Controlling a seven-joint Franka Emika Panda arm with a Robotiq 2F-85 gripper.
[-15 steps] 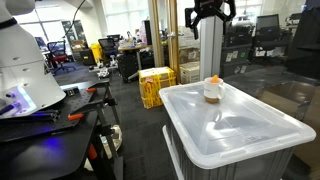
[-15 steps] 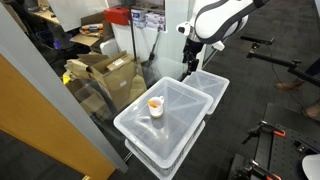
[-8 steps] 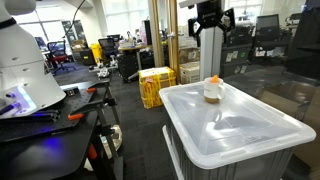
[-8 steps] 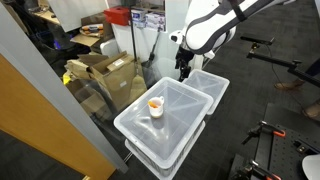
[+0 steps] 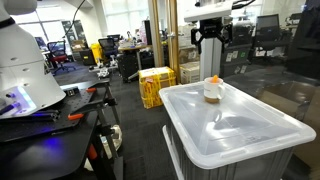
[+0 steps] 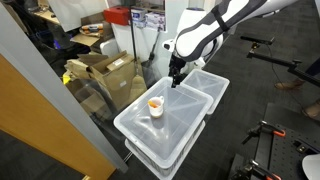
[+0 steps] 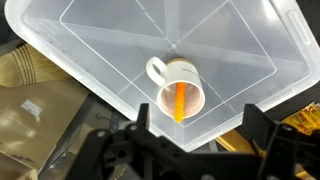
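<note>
Black jaws spread wide, gripping nothing. Gripper (image 5: 211,42) hangs above white cup (image 7: 178,92), clear of it. Cup upright, orange stick inside, on translucent bin lid (image 7: 100,40) near its middle. Cardboard boxes (image 6: 105,70) beside bin.

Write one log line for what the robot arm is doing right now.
gripper: open, empty | place: hovers above cup | cup: upright on clear bin lid, orange stick inside | contact: none

Arm (image 6: 215,22) bent forward, end effector (image 6: 176,80) pointing down, fingers apart
</note>
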